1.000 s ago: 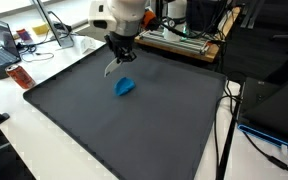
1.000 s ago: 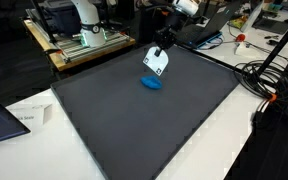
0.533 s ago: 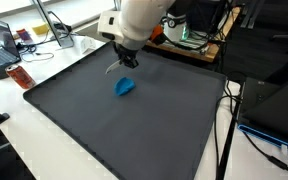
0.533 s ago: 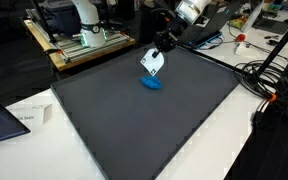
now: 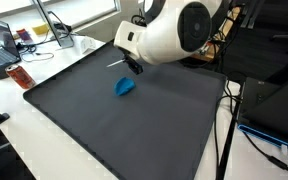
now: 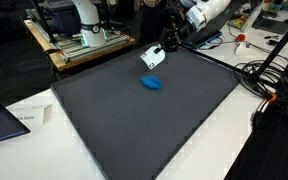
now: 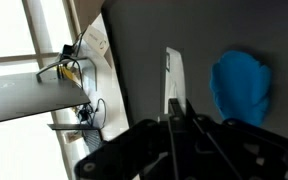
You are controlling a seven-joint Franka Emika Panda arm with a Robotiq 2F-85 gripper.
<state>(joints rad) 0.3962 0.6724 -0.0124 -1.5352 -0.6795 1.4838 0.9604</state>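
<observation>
- The gripper had its jaws clamped on a thin white card, mid-carry I'd guess.
- A soft blue lump lay on the dark mat, below and beside the jaws; any set-down needed to miss it.

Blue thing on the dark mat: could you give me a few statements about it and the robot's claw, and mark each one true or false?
1. The blue object lies on the dark mat. True.
2. The gripper grips the blue object. False: it is shut on a flat white piece, and the blue object lies apart from it.
3. In the wrist view, the flat white piece touches the blue object. False: bare mat shows between them.
4. The dark mat lies on a white table. True.
</observation>
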